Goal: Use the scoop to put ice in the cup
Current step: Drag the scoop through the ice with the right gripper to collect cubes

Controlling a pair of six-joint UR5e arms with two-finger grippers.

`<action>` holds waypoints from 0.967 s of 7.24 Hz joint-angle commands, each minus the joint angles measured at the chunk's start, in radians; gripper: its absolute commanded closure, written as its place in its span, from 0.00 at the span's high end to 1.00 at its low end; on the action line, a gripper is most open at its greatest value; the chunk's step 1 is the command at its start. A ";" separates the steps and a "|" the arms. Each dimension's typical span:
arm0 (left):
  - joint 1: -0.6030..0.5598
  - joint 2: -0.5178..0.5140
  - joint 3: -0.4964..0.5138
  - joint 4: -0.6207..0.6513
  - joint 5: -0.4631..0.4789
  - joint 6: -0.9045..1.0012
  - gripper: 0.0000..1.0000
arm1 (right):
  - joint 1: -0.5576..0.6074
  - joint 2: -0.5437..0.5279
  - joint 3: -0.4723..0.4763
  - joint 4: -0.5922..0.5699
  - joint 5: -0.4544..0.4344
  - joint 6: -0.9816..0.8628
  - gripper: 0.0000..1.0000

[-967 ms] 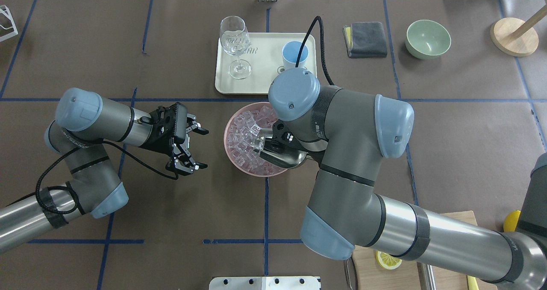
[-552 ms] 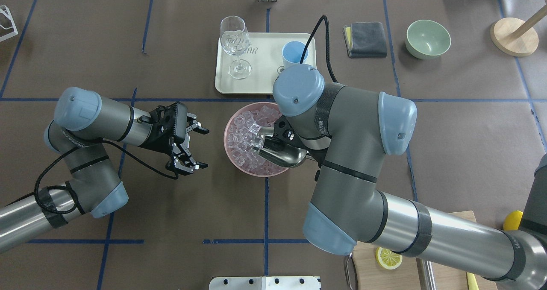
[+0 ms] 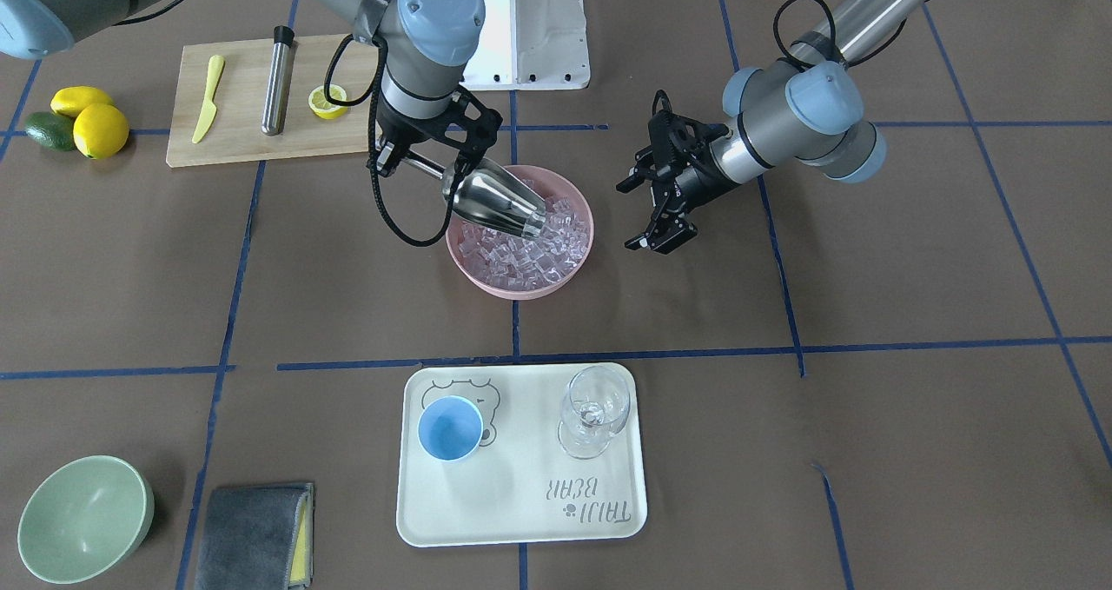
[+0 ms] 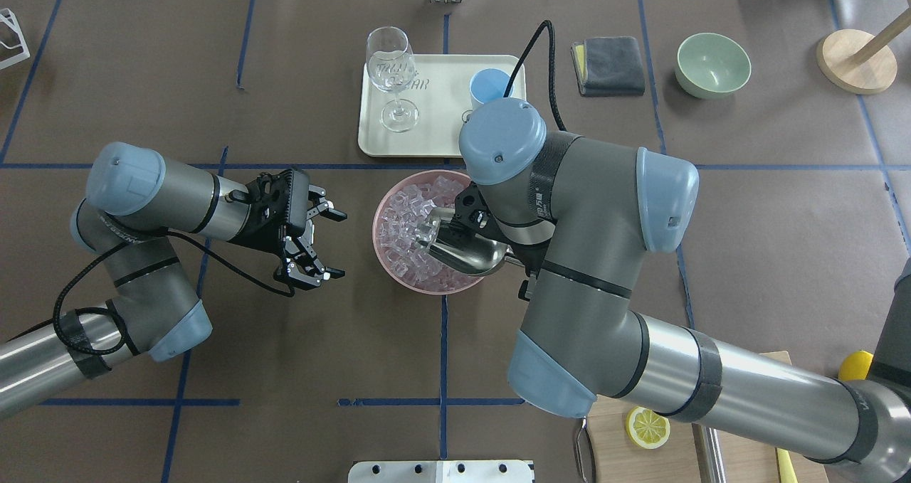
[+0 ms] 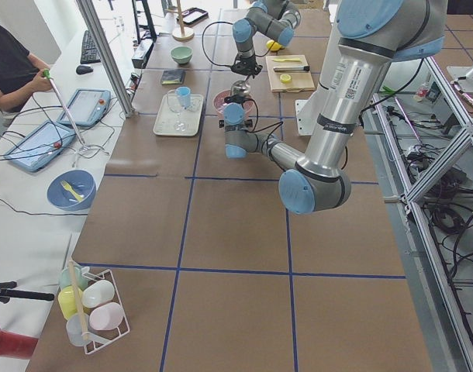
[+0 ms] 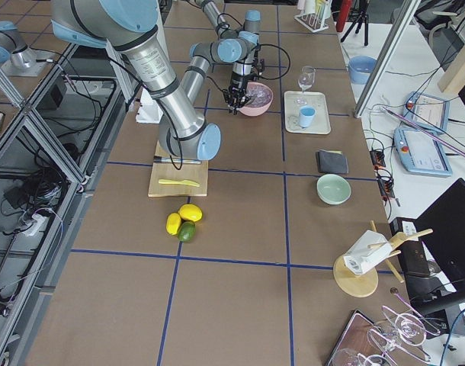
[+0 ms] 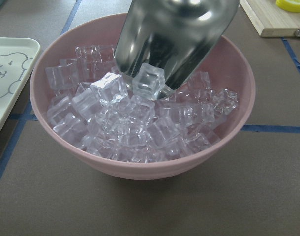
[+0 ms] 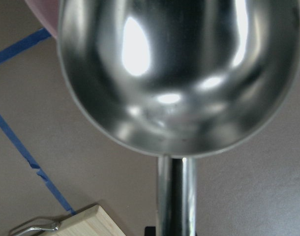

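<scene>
The right gripper [image 3: 404, 160], in the front-facing view, is clenched on the thin rod handle of the shiny steel scoop [image 3: 495, 201]. The scoop's deep trough slants down, its mouth resting in the heap of small clear ice cubes [image 3: 521, 258] inside a round pink bowl [image 3: 473, 279]. The left gripper [image 3: 630, 216] hangs just beside the bowl, fingers spread, grasping nothing. The small light-blue cup [image 3: 450, 427] stands upright on a cream rectangular tray [image 3: 521, 494], near a clear stemmed wine glass [image 3: 593, 412] and well apart from the bowl.

From overhead, the right arm's wrist covers most of its gripper. The scoop's trough shows beneath it over the bowl's right half, mouth toward the ice. The left gripper points at the bowl from the left, released and apart from the rim. The cup sits at the tray's right end, partly hidden by the wrist.

In both side views the grippers are too small to judge; the cup shows on the tray beside the glass.

The left wrist view has the scoop coming down from the top, one cube at its lip, with the ice heaped high in the bowl. A wooden board [image 7: 270, 19] corner sits at upper right.

In the right wrist view the scoop's steel trough fills most of the frame, and its handle runs to the bottom edge.
</scene>
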 commanded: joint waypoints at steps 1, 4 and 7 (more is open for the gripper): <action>-0.003 0.006 -0.010 0.002 -0.001 0.001 1.00 | 0.002 -0.039 0.000 0.094 0.024 0.053 0.00; -0.033 0.010 -0.025 0.004 -0.058 0.001 1.00 | 0.002 -0.069 0.006 0.186 0.046 0.119 0.00; -0.040 0.010 -0.025 0.004 -0.065 0.001 1.00 | 0.003 -0.118 0.037 0.289 0.056 0.192 0.00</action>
